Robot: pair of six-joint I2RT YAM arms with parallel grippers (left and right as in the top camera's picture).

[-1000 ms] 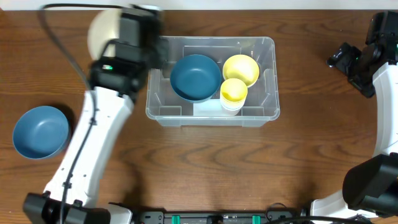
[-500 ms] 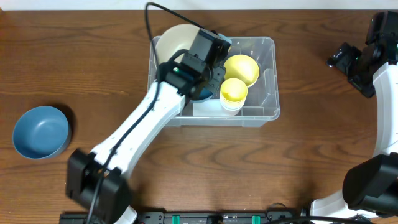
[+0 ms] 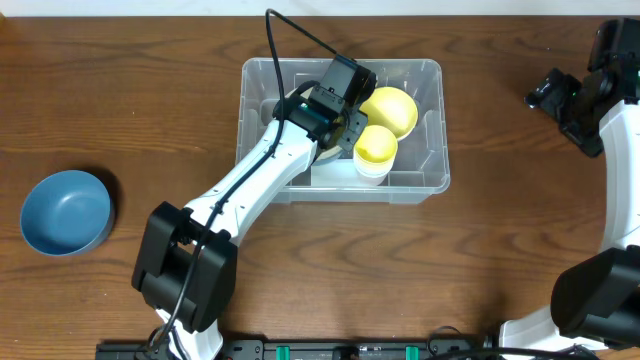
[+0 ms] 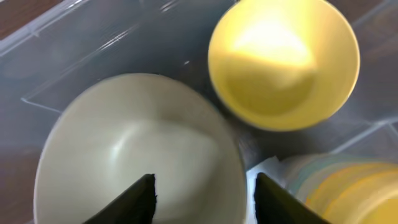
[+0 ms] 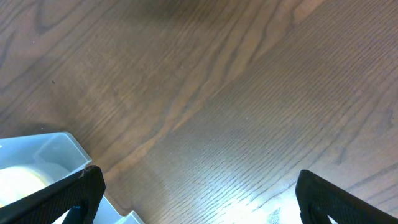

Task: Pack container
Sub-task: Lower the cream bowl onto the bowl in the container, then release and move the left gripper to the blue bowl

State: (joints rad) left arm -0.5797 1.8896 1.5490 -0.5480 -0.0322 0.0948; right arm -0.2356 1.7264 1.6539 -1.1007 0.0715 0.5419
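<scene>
The container (image 3: 441, 120) is a large clear bin at mid-table. Inside it lie a yellow bowl (image 3: 392, 108) and a yellow cup (image 3: 376, 146). My left gripper (image 3: 335, 125) reaches into the bin. In the left wrist view its fingers (image 4: 202, 190) are apart and straddle the right rim of a cream bowl (image 4: 124, 143), which rests in the bin beside the yellow bowl (image 4: 283, 62). The arm hides the cream bowl from overhead. My right gripper (image 3: 552, 95) is open and empty (image 5: 199, 193) above bare table, to the right of the bin's corner (image 5: 56, 149).
A blue bowl (image 3: 65, 210) sits on the table at the far left. The wooden table (image 3: 520, 250) extends around the bin. The left arm crosses the bin's front left corner.
My left arm carried the cream bowl from behind the bin's left corner into the bin, over the blue bowl that lay there. The right arm has not moved.
</scene>
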